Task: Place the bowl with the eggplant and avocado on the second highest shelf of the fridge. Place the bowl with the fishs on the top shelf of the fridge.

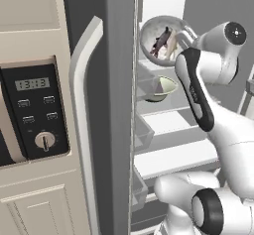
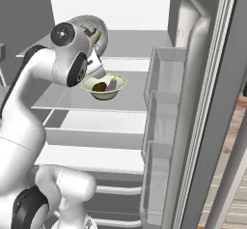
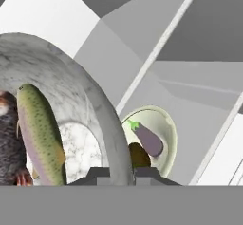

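We hold the bowl with the fishs (image 1: 163, 39) high inside the fridge (image 2: 212, 102), tipped steeply so that its open mouth faces back toward the base cameras instead of upward. In the hand view the stone-look rim passes between the two finger tips of the gripper (image 3: 121, 175), so we judge the jaws clamped on that rim. The fishs (image 3: 40, 134) lie against the tilted inner wall, the pale speckled one beside the dark one.

Below, the bowl with the eggplant and avocado (image 2: 103, 87) sits upright on a shelf, the eggplant (image 3: 147, 138) and the avocado (image 3: 138, 155) inside it. We judge that part done, if that shelf is indeed the second highest.

The risk lies in the tilt. With the bowl this far on edge, the fishs could slide out over the rim and drop, perhaps into the green bowl beneath. A pinch on one rim edge also lets a heavy bowl swing about the fingers if we move sharply.

We need to level it before lowering it onto the top shelf (image 2: 135, 39). The clearance beneath the fridge's ceiling looks tight, and we cannot tell how near the bowl is to the shelf.
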Robot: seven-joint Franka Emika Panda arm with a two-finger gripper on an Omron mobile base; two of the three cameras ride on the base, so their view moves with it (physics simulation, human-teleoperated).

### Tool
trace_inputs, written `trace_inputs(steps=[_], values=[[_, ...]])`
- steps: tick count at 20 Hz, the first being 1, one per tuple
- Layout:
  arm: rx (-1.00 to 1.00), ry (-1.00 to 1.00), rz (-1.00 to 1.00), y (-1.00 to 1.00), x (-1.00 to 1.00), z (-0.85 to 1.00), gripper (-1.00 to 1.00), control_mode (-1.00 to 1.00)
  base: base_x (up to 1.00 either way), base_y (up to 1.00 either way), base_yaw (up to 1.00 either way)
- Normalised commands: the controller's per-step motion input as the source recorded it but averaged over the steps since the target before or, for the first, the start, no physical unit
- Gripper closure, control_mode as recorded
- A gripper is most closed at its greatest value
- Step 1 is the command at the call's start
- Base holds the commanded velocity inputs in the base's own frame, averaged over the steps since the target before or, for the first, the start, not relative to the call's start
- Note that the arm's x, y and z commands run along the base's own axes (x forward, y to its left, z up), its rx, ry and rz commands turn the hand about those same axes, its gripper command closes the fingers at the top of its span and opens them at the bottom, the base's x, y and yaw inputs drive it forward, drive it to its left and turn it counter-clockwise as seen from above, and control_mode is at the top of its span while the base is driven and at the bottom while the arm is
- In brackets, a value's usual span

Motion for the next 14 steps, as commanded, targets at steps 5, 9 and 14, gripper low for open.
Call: trace_inputs(steps=[5,9,14], values=[[0.00,0.01,-0.08,0.00,1.00,0.00,1.00,-1.00,0.00,0.00,0.00],[0.00,0.01,-0.10,0.00,0.99,0.12,1.00,-1.00,0.00,0.00,0.00],[0.00,0.01,-0.11,0.00,0.66,0.24,1.00,-1.00,0.00,0.00,0.00]])
